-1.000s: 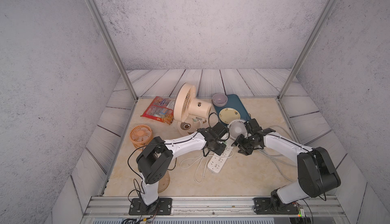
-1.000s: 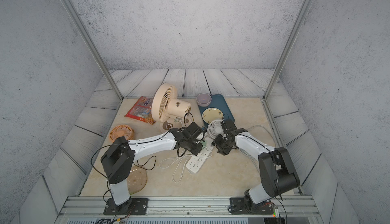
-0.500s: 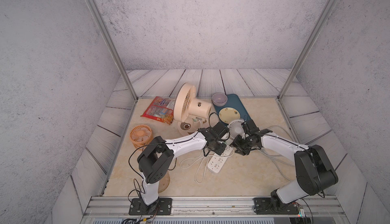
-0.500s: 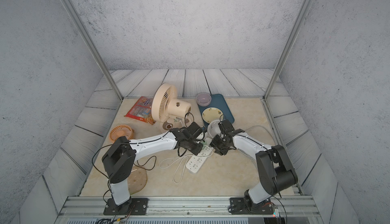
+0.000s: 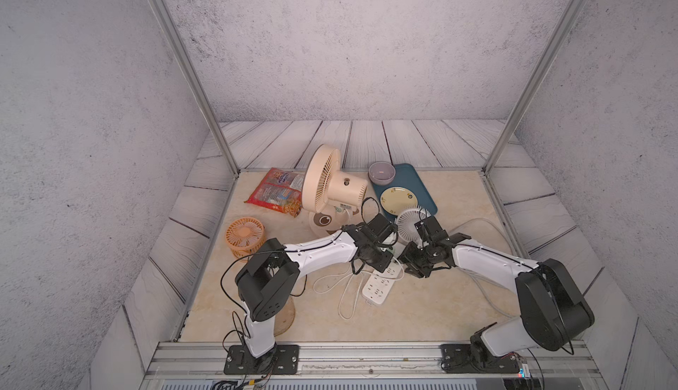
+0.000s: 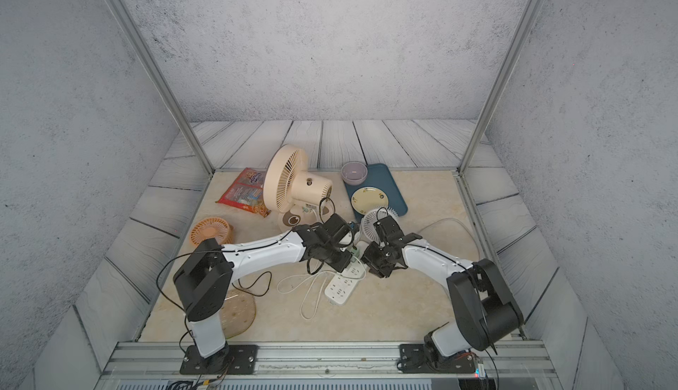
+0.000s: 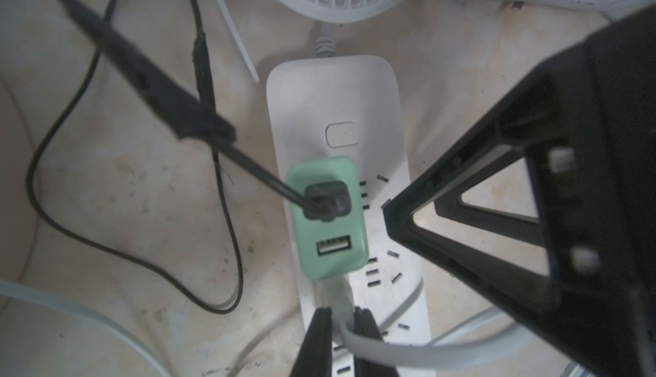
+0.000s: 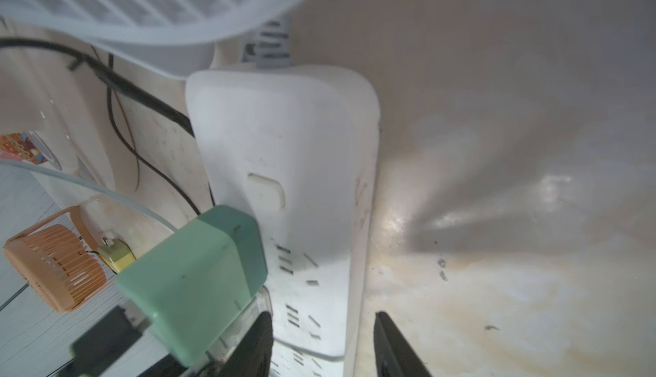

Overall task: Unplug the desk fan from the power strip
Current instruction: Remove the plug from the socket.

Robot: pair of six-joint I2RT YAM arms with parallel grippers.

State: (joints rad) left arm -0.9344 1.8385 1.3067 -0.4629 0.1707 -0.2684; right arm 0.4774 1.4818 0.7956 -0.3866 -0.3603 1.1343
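Left hand, closed on a thin white cord, seems to miss the mint-green plug adapter. Right hand (jaws apart, astride the long white power strip) may let it lift.

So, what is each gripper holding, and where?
Left gripper: shut on the white cord where it crosses the power strip. Right gripper: straddles it; grip unclear.

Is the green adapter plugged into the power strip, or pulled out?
Plugged in, it appears: the green adapter sits against the power strip socket face, no prongs showing, with a black cable in its top port.
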